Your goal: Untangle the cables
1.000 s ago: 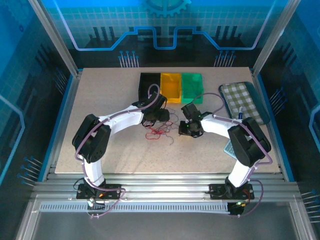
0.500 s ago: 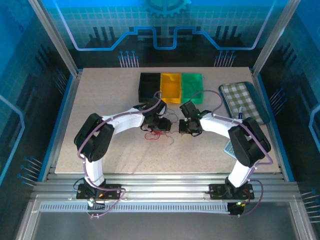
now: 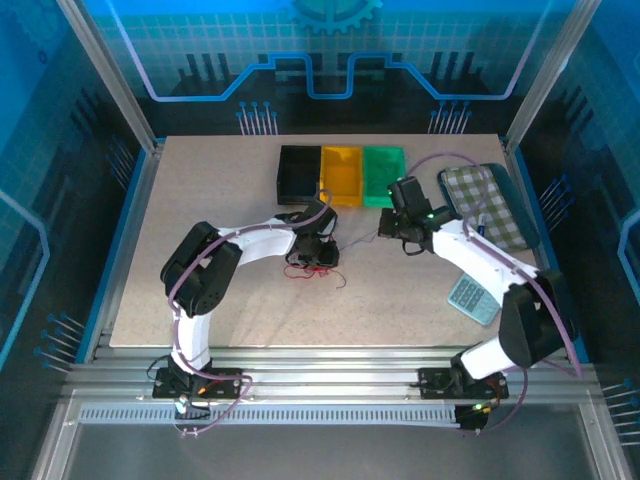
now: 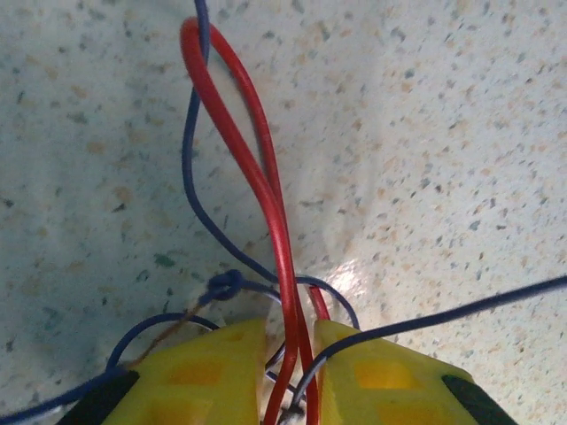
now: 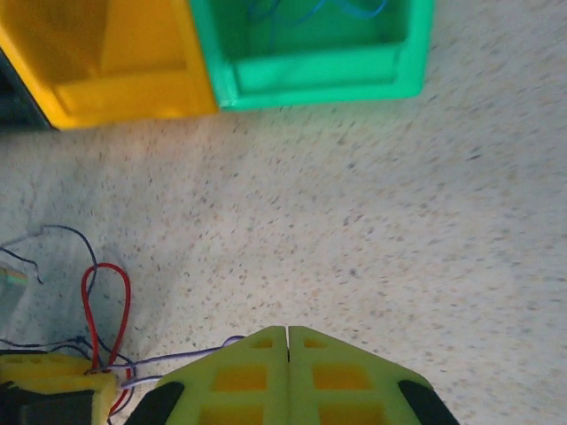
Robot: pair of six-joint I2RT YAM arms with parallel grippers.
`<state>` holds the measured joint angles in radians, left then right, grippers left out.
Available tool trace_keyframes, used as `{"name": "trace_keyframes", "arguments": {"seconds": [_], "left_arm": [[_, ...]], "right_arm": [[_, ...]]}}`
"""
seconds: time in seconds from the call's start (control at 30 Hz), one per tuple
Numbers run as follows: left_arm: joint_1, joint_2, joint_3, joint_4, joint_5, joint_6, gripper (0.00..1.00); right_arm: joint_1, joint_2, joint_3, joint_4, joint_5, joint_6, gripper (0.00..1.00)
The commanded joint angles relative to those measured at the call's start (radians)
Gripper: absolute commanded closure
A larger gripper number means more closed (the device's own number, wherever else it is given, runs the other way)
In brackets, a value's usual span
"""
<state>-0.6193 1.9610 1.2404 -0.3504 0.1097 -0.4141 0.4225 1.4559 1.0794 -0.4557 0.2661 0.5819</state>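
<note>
The cables point(image 3: 316, 268) lie tangled at the table's middle, red, blue-purple and dark. My left gripper point(image 3: 318, 252) sits on the tangle. Its yellow fingers point(image 4: 213, 372) stand close together, clamped on a red cable point(image 4: 257, 177) loop and blue strands point(image 4: 189, 168), with a small blue knot point(image 4: 226, 285) just ahead. My right gripper point(image 3: 388, 232) is near the green bin, and its fingers point(image 5: 239, 372) are pressed shut. A thin blue-purple cable point(image 5: 177, 356) runs taut from the left gripper point(image 5: 53, 381) to them. The red loop point(image 5: 106, 301) stands up beside it.
Black point(image 3: 298, 172), yellow point(image 3: 341, 172) and green point(image 3: 384, 172) bins stand in a row at the back. The green bin point(image 5: 319, 71) holds thin blue wire. A checked tray point(image 3: 480, 200) lies at the right and a calculator point(image 3: 472, 297) near the right arm.
My right arm has swung from the middle toward the back right with its gripper shut, drawing one thin cable out taut. My left gripper has closed down on the tangle.
</note>
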Motion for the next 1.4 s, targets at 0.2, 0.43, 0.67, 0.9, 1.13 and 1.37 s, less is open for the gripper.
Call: {"name": "trace_keyframes", "arguments": {"seconds": [0.2,0.43,0.67,0.9,1.13,1.37], "left_arm": [[0.018,0.010,-0.080,0.013,-0.012,-0.035,0.77],[0.032,0.016,-0.075,0.035,0.053,-0.030,0.74],[0.032,0.019,-0.042,0.027,0.080,-0.025,0.74],[0.033,0.009,-0.042,0.048,0.096,-0.041,0.68],[0.033,0.003,-0.032,0.044,0.097,-0.043,0.67],[0.032,-0.004,-0.029,0.045,0.096,-0.047,0.67]], "right_arm": [[-0.160,-0.234,0.080,-0.032,0.246,-0.029,1.00],[-0.210,-0.290,0.082,0.010,0.161,-0.051,0.97],[-0.042,-0.140,-0.048,-0.008,-0.095,-0.070,0.90],[0.123,0.022,-0.194,0.050,-0.210,-0.091,0.58],[0.164,0.189,-0.172,0.001,-0.195,-0.120,0.43],[0.209,0.284,-0.125,-0.003,-0.061,-0.128,0.54]]}}
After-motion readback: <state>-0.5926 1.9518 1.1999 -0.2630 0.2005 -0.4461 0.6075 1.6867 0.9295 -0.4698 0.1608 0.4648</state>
